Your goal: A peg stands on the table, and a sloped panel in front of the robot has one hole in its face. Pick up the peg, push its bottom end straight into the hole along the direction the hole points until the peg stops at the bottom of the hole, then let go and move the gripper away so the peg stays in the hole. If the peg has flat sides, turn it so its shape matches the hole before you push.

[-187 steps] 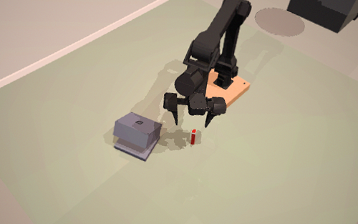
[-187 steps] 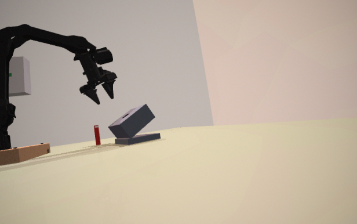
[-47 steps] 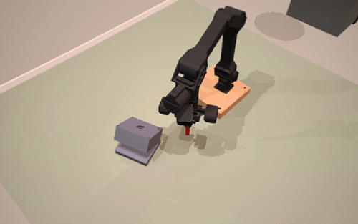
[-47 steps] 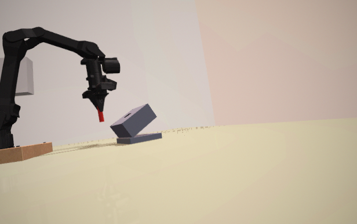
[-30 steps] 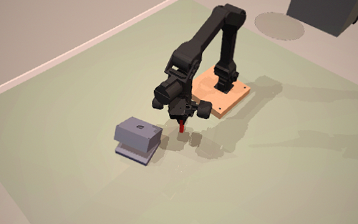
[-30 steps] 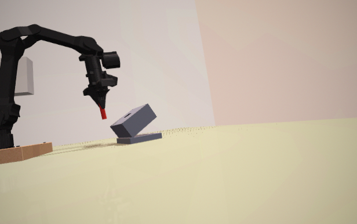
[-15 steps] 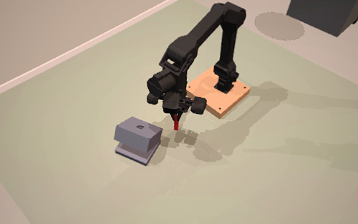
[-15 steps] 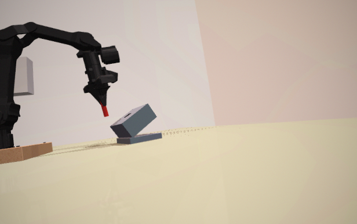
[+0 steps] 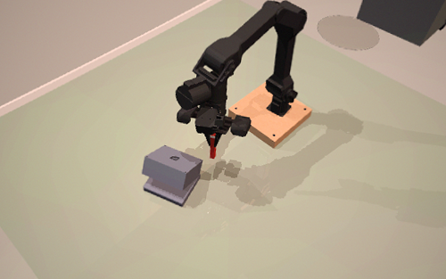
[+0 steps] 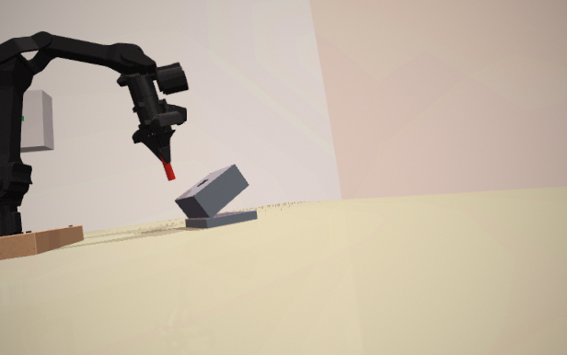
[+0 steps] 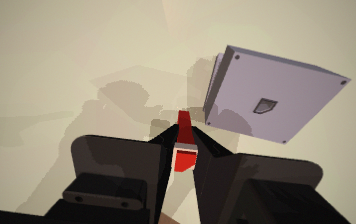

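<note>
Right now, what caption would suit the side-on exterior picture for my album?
Black gripper holds a red peg, tilted, in the air just short of the sloped grey panel and its hole.
</note>
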{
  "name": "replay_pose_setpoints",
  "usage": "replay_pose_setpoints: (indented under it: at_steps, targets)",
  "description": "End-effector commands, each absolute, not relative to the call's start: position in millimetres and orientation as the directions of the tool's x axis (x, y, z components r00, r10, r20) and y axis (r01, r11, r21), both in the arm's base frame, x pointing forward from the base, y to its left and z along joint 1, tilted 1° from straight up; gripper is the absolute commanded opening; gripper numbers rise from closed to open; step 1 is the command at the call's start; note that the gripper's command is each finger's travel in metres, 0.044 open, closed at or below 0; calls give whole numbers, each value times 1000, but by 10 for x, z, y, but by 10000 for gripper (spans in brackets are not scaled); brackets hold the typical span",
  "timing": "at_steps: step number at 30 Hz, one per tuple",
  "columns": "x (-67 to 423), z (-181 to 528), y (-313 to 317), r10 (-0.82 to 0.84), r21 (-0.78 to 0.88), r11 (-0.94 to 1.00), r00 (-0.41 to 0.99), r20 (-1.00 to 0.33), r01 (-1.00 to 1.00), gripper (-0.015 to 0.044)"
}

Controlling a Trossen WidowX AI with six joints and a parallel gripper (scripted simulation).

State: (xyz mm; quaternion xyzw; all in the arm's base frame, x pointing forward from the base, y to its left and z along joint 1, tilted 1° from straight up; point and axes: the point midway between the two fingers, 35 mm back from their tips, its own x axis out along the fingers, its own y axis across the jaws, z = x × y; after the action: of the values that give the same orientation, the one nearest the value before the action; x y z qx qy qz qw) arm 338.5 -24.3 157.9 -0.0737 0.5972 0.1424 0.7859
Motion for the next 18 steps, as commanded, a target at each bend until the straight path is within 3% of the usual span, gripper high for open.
replay_pose_setpoints:
  at_steps: [1,18]
  targets:
    - [3383,1594,-306,142,57,950,261,-955,-308,0]
    - [3388,1689,-541,146,51,958,327,-934,-283,0]
